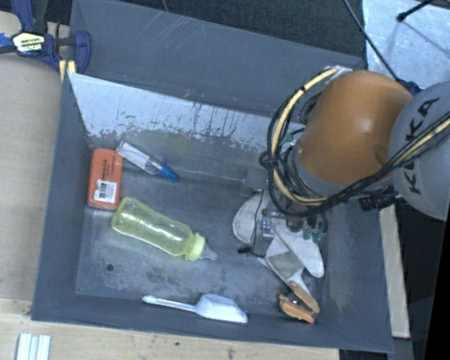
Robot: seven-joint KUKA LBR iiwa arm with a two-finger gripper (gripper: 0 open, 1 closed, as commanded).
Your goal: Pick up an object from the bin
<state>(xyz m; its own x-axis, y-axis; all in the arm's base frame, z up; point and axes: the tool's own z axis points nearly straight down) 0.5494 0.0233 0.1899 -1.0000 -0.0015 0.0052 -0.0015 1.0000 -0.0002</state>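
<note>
My gripper (pixel 265 226) is low in the right half of the bin, under the arm's orange cover. Right at it are a white rounded thing (pixel 245 218) and a white and grey flat piece (pixel 299 252). Whether it touches either, or they are part of it, I cannot tell. Its brown fingertips are just below them, near the bin's front right corner. Left of the gripper a yellow-green baby bottle (pixel 156 230) lies on its side, its teat pointing toward the gripper.
An orange block with a label (pixel 104 179) lies at the left, and a clear syringe with a blue tip (pixel 147 161) behind it. A white scoop (pixel 206 307) lies along the front wall. The arm and its cables hang over the bin's right side.
</note>
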